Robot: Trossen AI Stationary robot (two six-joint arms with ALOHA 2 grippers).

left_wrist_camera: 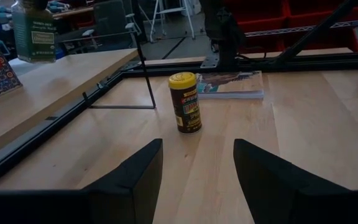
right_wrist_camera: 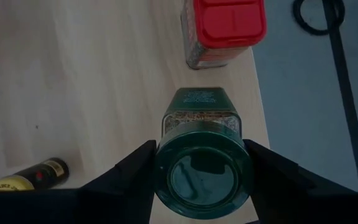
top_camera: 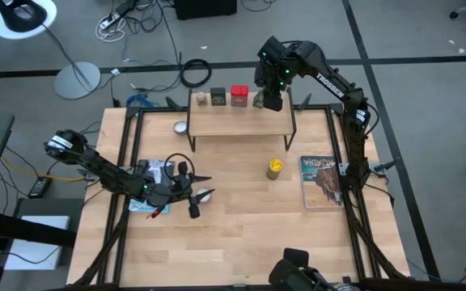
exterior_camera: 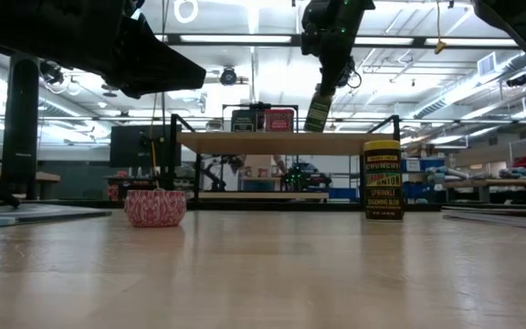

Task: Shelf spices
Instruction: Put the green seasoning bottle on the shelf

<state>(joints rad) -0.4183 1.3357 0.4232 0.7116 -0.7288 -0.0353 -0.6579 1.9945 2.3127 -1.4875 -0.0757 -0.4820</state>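
Green-capped jar hangs tilted, cap uppermost, above shelf.

Bright overhead lights glare; wrist views dimmer.

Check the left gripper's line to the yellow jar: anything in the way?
Nothing visible. The left gripper is open and faces the yellow jar across bare tabletop. The shelf's leg and the book sit off that line.
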